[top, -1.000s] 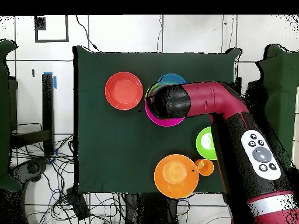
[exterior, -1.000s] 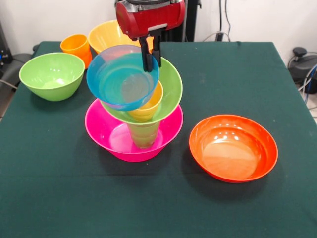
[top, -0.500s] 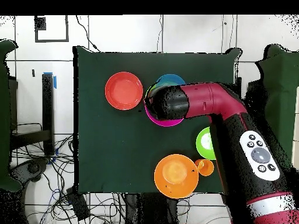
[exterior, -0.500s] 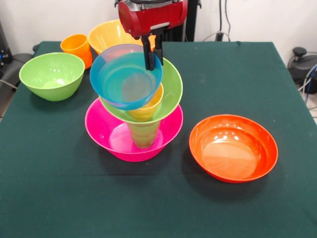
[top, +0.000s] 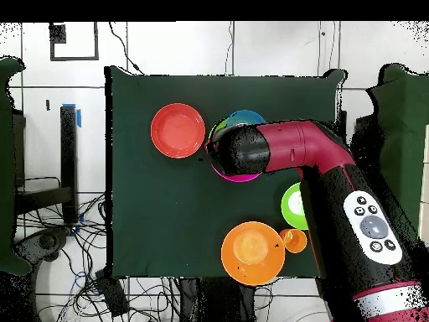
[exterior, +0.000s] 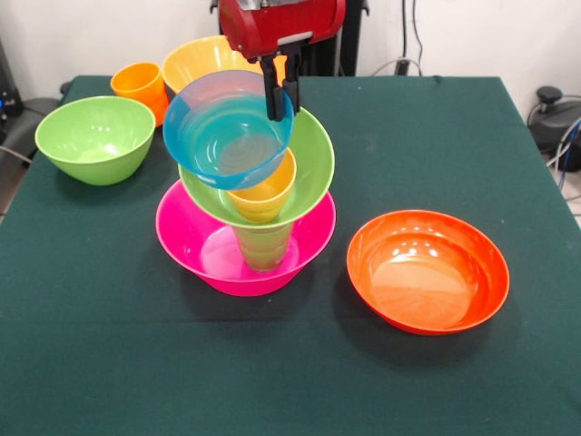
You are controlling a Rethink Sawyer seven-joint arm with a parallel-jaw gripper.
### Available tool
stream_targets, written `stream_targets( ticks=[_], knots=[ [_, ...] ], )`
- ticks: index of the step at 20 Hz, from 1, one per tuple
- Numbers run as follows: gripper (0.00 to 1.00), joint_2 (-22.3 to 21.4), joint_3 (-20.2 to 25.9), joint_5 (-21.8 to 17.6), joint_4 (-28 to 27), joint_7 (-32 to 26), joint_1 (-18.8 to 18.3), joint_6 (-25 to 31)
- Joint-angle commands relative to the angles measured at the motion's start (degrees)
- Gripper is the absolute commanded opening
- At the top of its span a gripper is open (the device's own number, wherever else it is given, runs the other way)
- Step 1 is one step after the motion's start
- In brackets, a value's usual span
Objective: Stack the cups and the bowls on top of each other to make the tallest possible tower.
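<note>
At the middle of the green table point(exterior: 109, 363), seen from the front, the tower point(exterior: 250, 222) is standing on the big pink bowl point(exterior: 195, 245): a green cup point(exterior: 263, 245) is sitting upright in it, a wide light green bowl point(exterior: 313, 163) is resting on that cup, and a yellow cup point(exterior: 263, 195) is nesting in the green bowl. The gripper point(exterior: 280, 100) is hanging from the red arm with its two black fingers point(exterior: 271, 95) clamped together on the right rim of the translucent blue bowl point(exterior: 218, 136). The blue bowl is now sitting a little higher than a second ago, still tipping steeply toward the camera; its base is hovering right at the yellow cup's mouth, and whether it is touching cannot be told. The red-orange bowl point(exterior: 427, 272) is lying alone to the right, well apart from the tower. At the far left a second light green bowl point(exterior: 95, 136), an orange cup point(exterior: 141, 86) and a large orange bowl point(exterior: 204, 59) are sitting unmoved.

From overhead, the arm point(top: 335, 176) is covering most of the tower, leaving an edge of the blue bowl point(top: 247, 117) and a sliver of the pink bowl point(top: 239, 176) showing; the arm's head has shifted slightly since the earlier frame. The red-orange bowl point(top: 178, 130), the orange bowl point(top: 251, 251), the orange cup point(top: 294, 241) and the light green bowl point(top: 292, 205) are lying where they were.
</note>
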Motion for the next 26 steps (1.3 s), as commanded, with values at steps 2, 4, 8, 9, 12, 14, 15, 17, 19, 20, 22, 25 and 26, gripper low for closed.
stream_targets(
  ticks=[2, 4, 8, 9, 12, 14, 15, 17, 19, 20, 22, 25, 26],
  knots=[
    [0.00, 0.7, 0.7, -1.8, 2.2, -0.9, 1.7, -2.3],
    [0.00, 1.1, 0.7, -1.9, 1.6, -1.0, 2.0, -2.1],
    [0.00, 1.4, 0.5, -2.1, 0.8, -0.6, 2.7, -1.9],
    [0.00, 1.4, 0.4, -2.2, 0.8, -0.4, 2.8, -2.1],
    [0.00, 1.1, 0.2, -2.3, 2.2, 0.1, 2.5, -3.3],
    [0.00, 1.0, 0.1, -2.3, 2.7, 0.2, 2.3, -3.6],
    [0.00, 1.0, 0.0, -2.3, 2.8, 0.4, 2.4, -3.6],
    [0.00, 1.0, -0.2, -2.3, 3.1, 0.9, 2.7, -3.8],
    [0.00, 1.0, -0.3, -2.2, 3.3, 1.2, 2.7, -3.7],
    [0.00, 1.1, -0.3, -2.1, 3.2, 1.1, 2.6, -3.5],
    [0.00, 1.2, -0.4, -2.0, 3.1, 1.0, 2.5, -3.3],
    [0.00, 1.4, -0.4, -1.9, 3.3, 0.7, 2.3, -3.1],
    [0.00, 1.5, -0.4, -1.9, 3.1, 0.5, 2.3, -2.8]
  ],
)
